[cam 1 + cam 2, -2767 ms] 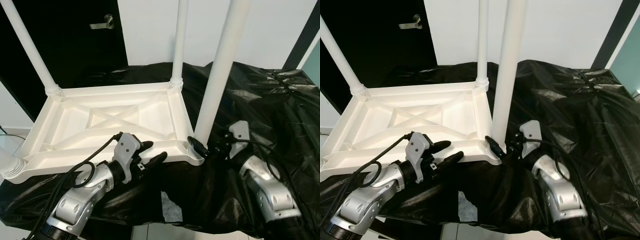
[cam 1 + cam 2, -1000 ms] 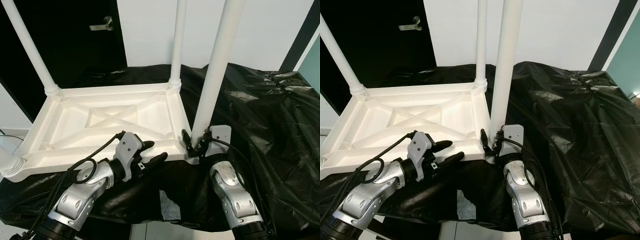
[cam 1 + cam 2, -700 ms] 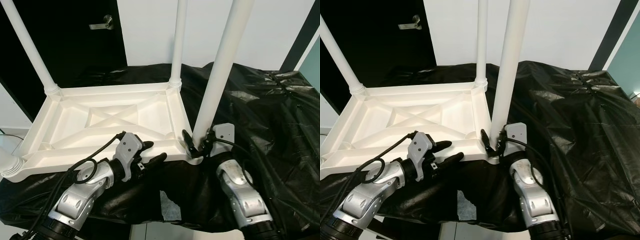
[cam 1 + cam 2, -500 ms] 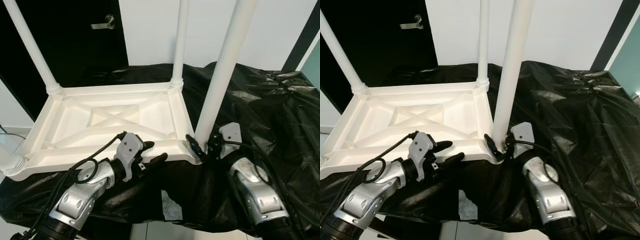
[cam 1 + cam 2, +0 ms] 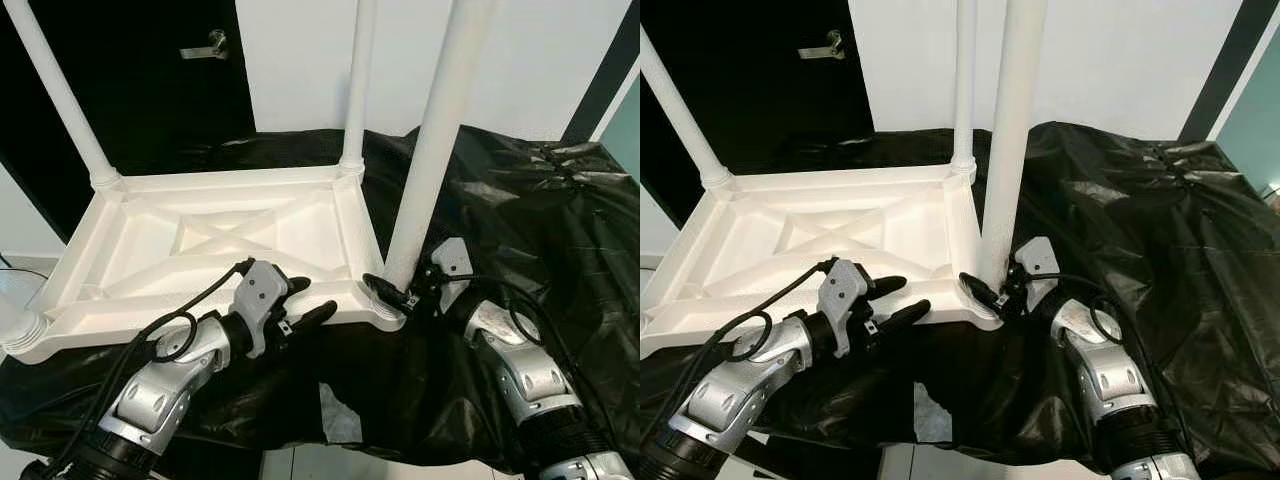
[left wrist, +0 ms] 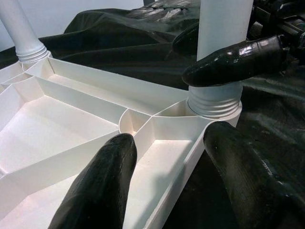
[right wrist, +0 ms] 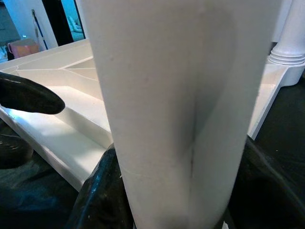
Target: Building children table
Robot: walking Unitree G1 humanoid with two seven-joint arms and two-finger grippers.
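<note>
- Left eye view: the white plastic kids' table (image 5: 210, 235) is lying upside down on the desk (image 5: 520, 200), which is covered in crinkly black plastic sheeting. My right hand (image 5: 395, 293) is clamped around the bottom of the near-right leg (image 5: 432, 150). Over the last few seconds that wrist swung in toward the corner and back out again, and the leg rocked a little but is at pretty much the same angle now. I'd guess that's me twisting it home in its socket.
- Right eye view: my left hand (image 5: 892, 297) hasn't budged, fingers spread open across the near rim to steady the top. Far-right leg (image 5: 964, 80) and far-left leg (image 5: 678, 110) are standing in their corners.
- Left wrist view: smooth, slightly glossy moulded plastic with stiffening ribs running diagonally. The leg's threaded collar (image 6: 213, 101) sits in the round corner socket, a few ridges showing, so maybe not fully seated.
- Right wrist view: the leg is a plain matte tube with a faint seam, black fingers (image 7: 107, 191) hugging both sides.
</note>
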